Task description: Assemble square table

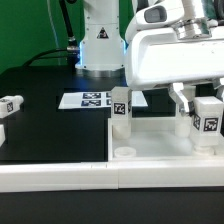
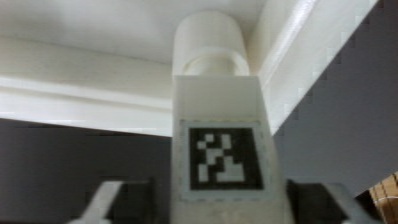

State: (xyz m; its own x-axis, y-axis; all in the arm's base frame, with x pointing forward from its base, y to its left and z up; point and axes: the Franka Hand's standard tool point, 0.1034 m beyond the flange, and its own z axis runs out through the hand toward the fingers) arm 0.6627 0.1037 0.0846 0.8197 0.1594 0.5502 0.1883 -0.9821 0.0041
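- Your square table's top (image 1: 160, 140) is a smooth white plastic tray with a raised rim. It lies flat on the black table (image 1: 50, 130), against the long white wall bar (image 1: 60, 175).
- On the top's near corner, toward the exterior view's left, you can see a round socket (image 1: 125, 153).
- A short white leg (image 1: 120, 105) with a black-white tag stands upright at the top's far corner on that same side.
- A second tagged leg (image 2: 219, 110) stands at the top's other side. It is blocky, and its rounded end meets the top just beside the rim.
- Your gripper (image 2: 214, 208) straddles this leg. Its pale fingers (image 2: 112, 203) sit on either side of it, and the claw is partly open and still opening, not clamped.
- Well apart from the top, toward the exterior view's left, a loose tagged leg (image 1: 8, 105) lies on the black surface.
- Beyond the top's far edge lies the flat marker board (image 1: 90, 100).
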